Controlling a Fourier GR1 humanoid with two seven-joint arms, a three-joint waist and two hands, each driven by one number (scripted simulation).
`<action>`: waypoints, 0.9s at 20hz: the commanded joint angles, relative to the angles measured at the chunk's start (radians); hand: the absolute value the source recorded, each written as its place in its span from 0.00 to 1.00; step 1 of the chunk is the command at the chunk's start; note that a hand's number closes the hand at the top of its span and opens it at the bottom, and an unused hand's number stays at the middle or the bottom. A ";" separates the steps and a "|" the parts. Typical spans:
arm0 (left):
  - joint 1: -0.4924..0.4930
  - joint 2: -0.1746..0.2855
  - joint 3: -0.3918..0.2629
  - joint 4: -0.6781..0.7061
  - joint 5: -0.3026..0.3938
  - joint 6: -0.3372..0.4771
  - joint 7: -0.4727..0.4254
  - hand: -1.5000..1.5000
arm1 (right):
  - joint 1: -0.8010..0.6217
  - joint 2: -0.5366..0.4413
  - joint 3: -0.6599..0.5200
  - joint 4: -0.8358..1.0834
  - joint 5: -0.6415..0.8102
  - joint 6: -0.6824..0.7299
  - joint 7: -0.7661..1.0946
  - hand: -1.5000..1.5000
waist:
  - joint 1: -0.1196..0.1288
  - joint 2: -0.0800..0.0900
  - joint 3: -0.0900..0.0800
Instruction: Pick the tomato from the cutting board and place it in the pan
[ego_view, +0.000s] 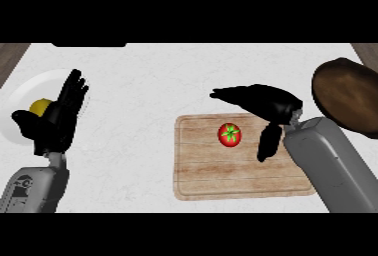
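A red tomato (229, 135) with a green stem lies on the wooden cutting board (221, 175), near the board's upper middle. My right hand (266, 102) hovers just above and to the right of the tomato, fingers stretched left over the board's top edge and thumb hanging down beside the fruit; it is open and apart from the tomato. The dark brown pan (347, 97) sits at the right edge, right of that hand. My left hand (55, 117) rests open at the left, fingers up.
A white plate (22, 97) lies at the left edge, partly behind my left hand, with a yellow object (40, 105) on it. The counter is white; dark wood shows at the top corners.
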 joint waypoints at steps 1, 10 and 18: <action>0.042 0.003 0.015 -0.001 0.014 -0.030 -0.039 0.50 | -0.053 0.083 0.054 -0.019 0.074 0.019 0.139 0.00 | 0.003 -0.002 -0.001; -0.005 -0.020 0.031 0.043 -0.018 -0.036 -0.030 0.50 | -0.025 0.092 0.053 0.064 0.195 0.046 0.039 0.00 | -0.003 0.000 0.000; -0.023 -0.011 0.047 0.006 -0.013 -0.066 0.018 0.50 | -0.056 0.100 0.048 0.235 0.316 -0.047 -0.085 0.00 | 0.002 0.001 0.000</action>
